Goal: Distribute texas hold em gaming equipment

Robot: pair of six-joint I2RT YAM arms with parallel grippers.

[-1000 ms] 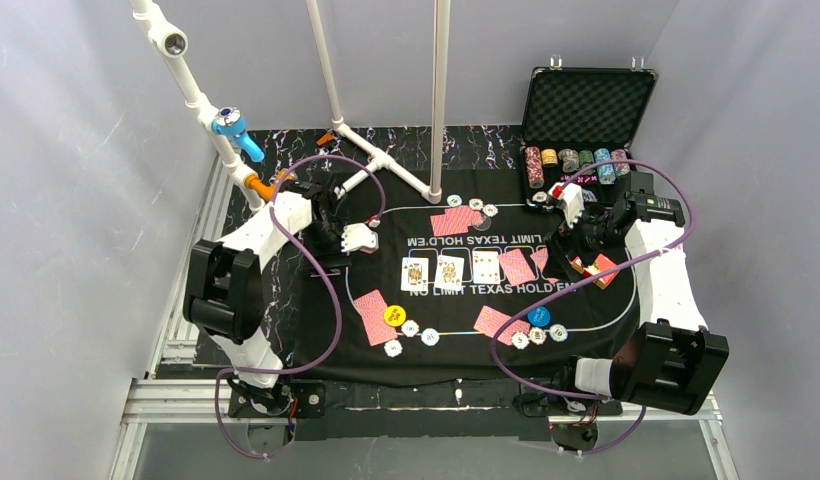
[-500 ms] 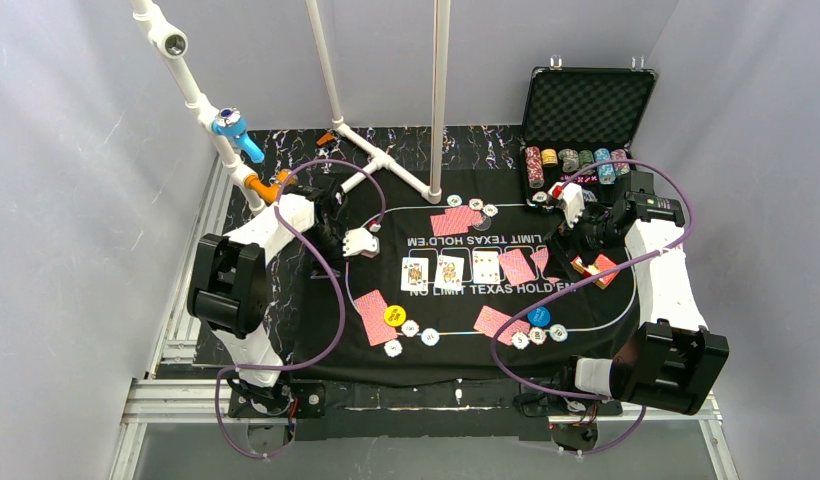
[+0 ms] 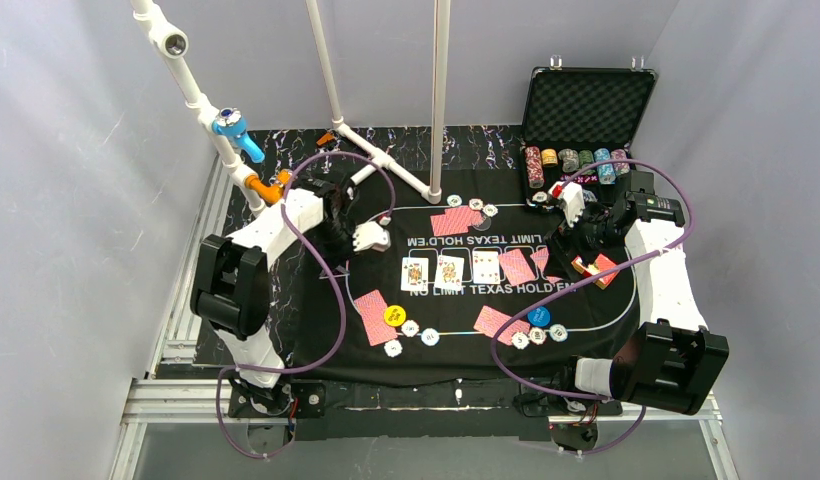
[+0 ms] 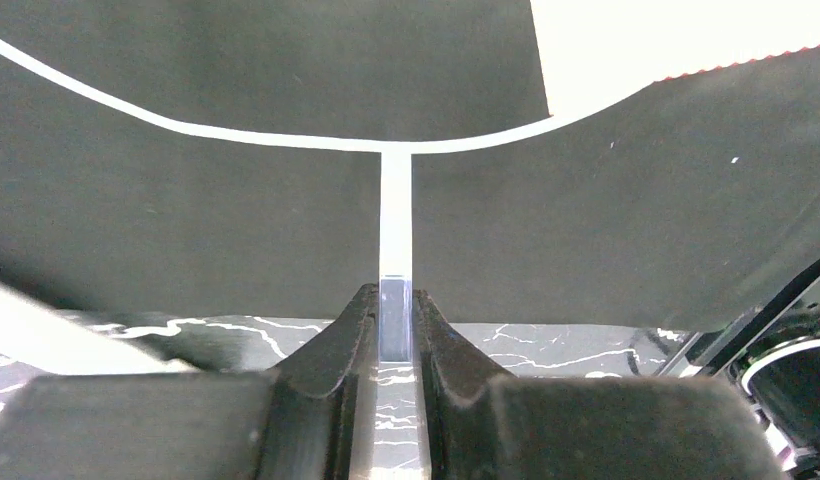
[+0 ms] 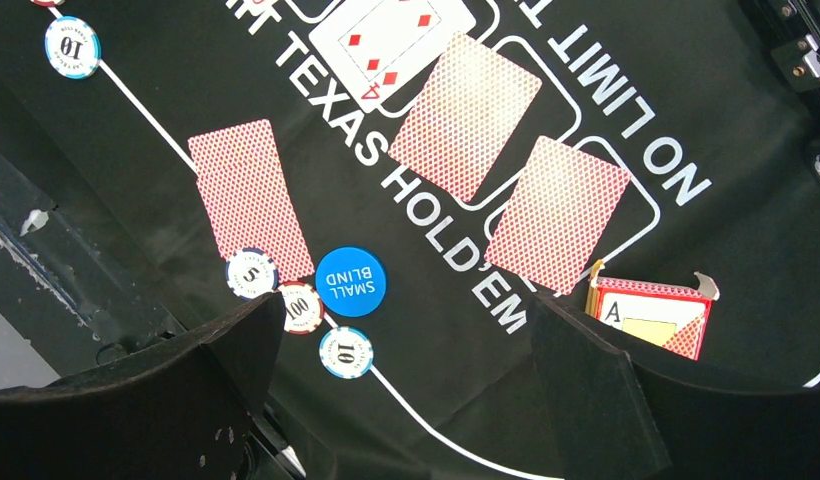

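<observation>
Starting nearest the bases, two seats are seen laid out on the mat [image 3: 456, 355]. On the left, red cards [image 3: 369, 318] are set with a yellow button [image 3: 393, 315] at their edge and three chips [image 3: 410, 327] close by. On the right, more cards are matched by a blue button [image 5: 350, 282] marked SMALL BLIND, with three chips just beside it. Across the middle, three cards are shown face up and two face down, in a row. A red card box [image 5: 651, 320] is found near the mat's right end. At the left end, the left gripper [image 4: 396, 300] is drawn narrow, pinched on a thin pale strip [image 4: 396, 318] seen edge-on; whether that is a card cannot be told. The right gripper [image 3: 571, 205] is spread wide, with nothing between. At the far seat, cards and three chips are laid. Beyond, the case [image 3: 586, 105] is propped open.
</observation>
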